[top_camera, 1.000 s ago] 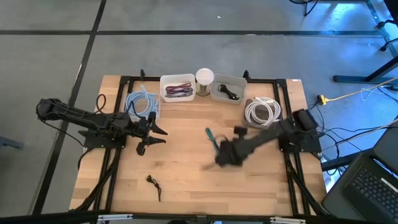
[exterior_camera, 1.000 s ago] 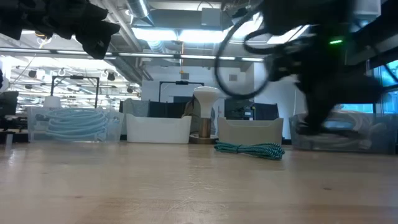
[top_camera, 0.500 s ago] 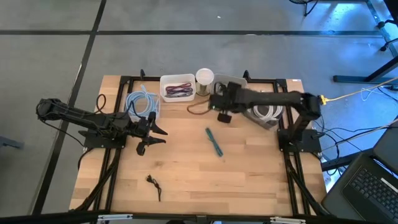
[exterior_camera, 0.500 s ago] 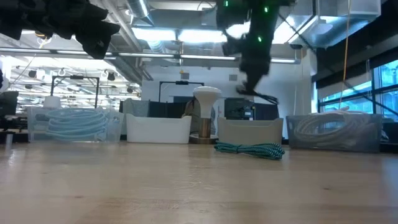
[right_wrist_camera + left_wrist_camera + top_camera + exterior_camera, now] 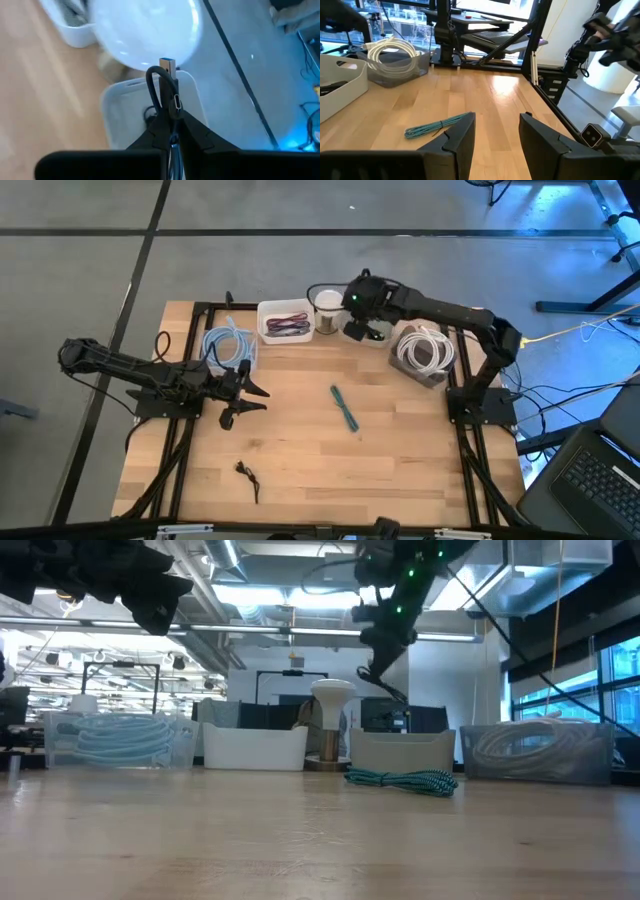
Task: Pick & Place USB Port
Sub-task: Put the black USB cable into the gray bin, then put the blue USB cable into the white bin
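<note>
The right pincer (image 5: 170, 131) is clenched on a black USB cable (image 5: 165, 92), its plug poking out above a white bin (image 5: 117, 122). The left pincer (image 5: 496, 131) is released, over the worktop (image 5: 300, 450).

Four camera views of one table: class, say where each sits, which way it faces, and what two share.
High: overhead, straight down; both arms, left hand idle.
Low: table height, level across to the bins; right arm above.
Left wrist: over its open fingers, across the table.
Right wrist: over the right hand, shut on a black cable above a white bin.
High, low and left wrist share the green cable.
</note>
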{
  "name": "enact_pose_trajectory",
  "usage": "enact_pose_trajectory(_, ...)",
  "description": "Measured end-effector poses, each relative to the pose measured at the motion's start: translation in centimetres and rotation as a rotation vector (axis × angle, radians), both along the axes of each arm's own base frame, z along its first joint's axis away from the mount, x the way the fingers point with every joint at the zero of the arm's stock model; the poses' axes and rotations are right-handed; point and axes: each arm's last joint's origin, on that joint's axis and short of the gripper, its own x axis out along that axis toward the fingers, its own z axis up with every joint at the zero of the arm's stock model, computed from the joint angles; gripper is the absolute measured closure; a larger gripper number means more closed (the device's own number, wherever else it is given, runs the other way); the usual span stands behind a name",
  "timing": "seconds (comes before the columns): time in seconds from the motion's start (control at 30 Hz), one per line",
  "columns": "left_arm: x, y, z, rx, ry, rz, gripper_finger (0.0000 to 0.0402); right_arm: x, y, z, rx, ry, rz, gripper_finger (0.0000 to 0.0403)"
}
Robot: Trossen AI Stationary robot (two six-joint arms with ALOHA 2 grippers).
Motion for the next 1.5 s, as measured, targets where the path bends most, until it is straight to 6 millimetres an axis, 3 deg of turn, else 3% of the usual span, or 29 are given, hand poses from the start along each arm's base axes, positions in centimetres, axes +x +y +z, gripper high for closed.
enact_pose_trajectory(0.33, 0.0, 0.0, 0.0, 0.0, 0.0, 0.0, 0.0258, -0.5, -4.8, -3.4, 0.106, 0.017, -0.07, 0.0384)
enact_pose_trajectory(0.67, 0.0, 0.0, 0.0, 0.0, 0.0, 0.0, 0.0258, -0.1, -6.7, -7.8, 0.218, 0.103, -0.088, 0.0384)
enact_pose_trajectory(0.87, 0.0, 0.0, 0.0, 0.0, 0.0, 0.0, 0.0258, -0.5, -7.4, -9.2, 0.252, 0.147, -0.121, 0.0384)
enact_pose_trajectory(0.93, 0.0, 0.0, 0.0, 0.0, 0.0, 0.0, 0.0258, -0.7, -7.7, -9.2, 0.257, 0.144, -0.138, 0.0371)
enact_pose_trajectory(1.17, 0.0, 0.0, 0.0, 0.0, 0.0, 0.0, 0.0258, -1.0, -7.9, -9.1, 0.276, 0.131, -0.177, 0.0265)
enact_pose_trajectory(1.3, 0.0, 0.0, 0.0, 0.0, 0.0, 0.0, 0.0258, -1.2, -7.7, -9.1, 0.302, 0.147, -0.168, 0.023)
enact_pose_trajectory(1.4, 0.0, 0.0, 0.0, 0.0, 0.0, 0.0, 0.0258, -1.8, -7.2, -7.9, 0.323, 0.149, -0.163, 0.022)
enact_pose_trajectory(1.5, 0.0, 0.0, 0.0, 0.0, 0.0, 0.0, 0.0258, -2.7, -6.2, -5.4, 0.314, 0.123, -0.16, 0.022)
